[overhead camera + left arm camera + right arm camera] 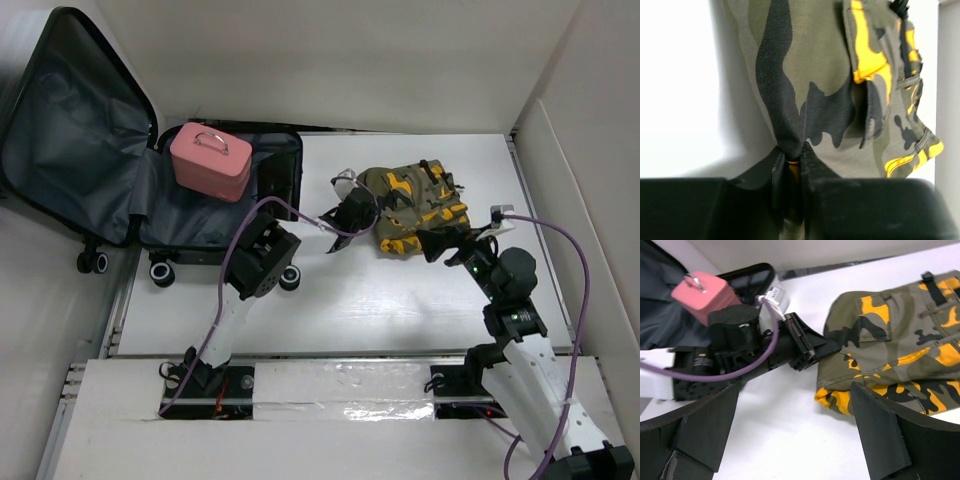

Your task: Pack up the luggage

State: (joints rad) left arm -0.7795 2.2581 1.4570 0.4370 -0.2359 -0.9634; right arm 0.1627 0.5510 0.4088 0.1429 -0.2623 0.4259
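Left gripper [792,160] pinches a fold at the edge of an olive, black and yellow camouflage cloth garment [415,205], apparently to drag it toward the small hard-shell wheeled suitcase [60,150], which lies open, grey-lined, at the white table [400,300]'s far left. Right gripper [440,243], jaws spread and empty, hovers beside the cloth; contact is unclear. A pink box-shaped case [210,160] occupies the suitcase's nearer half.

No writing is legible anywhere; the only lettering, a small white-printed label [702,361] on the left arm [735,337], is too blurred to read.
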